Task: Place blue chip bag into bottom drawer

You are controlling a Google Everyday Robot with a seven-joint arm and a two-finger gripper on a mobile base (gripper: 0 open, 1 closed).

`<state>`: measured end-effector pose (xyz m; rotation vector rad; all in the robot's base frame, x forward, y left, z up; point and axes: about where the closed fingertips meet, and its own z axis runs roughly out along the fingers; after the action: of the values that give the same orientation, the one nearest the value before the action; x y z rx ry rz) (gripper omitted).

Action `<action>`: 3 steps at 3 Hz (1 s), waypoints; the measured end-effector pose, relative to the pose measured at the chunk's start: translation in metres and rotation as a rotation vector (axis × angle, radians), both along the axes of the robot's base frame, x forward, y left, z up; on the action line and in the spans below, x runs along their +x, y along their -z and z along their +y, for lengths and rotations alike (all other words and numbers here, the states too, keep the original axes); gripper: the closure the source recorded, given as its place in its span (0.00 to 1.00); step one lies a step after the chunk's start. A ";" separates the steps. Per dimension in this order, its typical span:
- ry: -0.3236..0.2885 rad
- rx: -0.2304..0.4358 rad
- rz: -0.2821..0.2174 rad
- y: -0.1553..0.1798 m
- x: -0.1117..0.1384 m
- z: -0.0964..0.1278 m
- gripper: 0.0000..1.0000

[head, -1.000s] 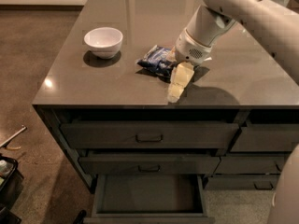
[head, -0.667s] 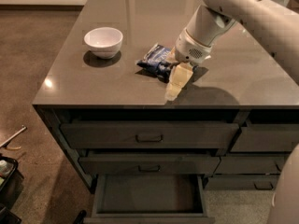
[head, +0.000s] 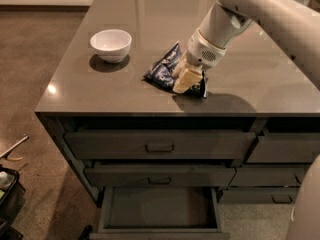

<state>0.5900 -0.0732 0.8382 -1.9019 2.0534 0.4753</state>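
Observation:
The blue chip bag (head: pixel 162 70) lies crinkled on the dark countertop (head: pixel 150 14), right of the white bowl. My gripper (head: pixel 183 80) hangs from the white arm, which comes in from the upper right. It is down over the bag's right end, touching or just above it, and covers that part of the bag. The bottom drawer (head: pixel 160 209) of the left stack is pulled open below the counter's front edge, and its inside looks empty. The two drawers above it are closed.
A white bowl (head: pixel 111 44) stands on the counter's left part. The right-hand stack's drawers (head: pixel 282 149) are closed. My white arm crosses the right side of the view. Dark objects (head: pixel 7 189) lie on the floor at the lower left.
My gripper has barely moved and is closing over the right end of the blue chip bag. The bag has shifted and changed shape; the bowl and drawer have not moved.

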 end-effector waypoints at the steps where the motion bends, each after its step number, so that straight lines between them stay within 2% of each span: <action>1: 0.000 0.000 0.000 0.000 0.000 0.000 0.89; 2: 0.000 0.000 0.000 0.000 0.000 0.000 1.00; 3: 0.000 0.000 0.000 0.000 0.000 0.000 1.00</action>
<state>0.5900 -0.0732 0.8386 -1.9019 2.0533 0.4754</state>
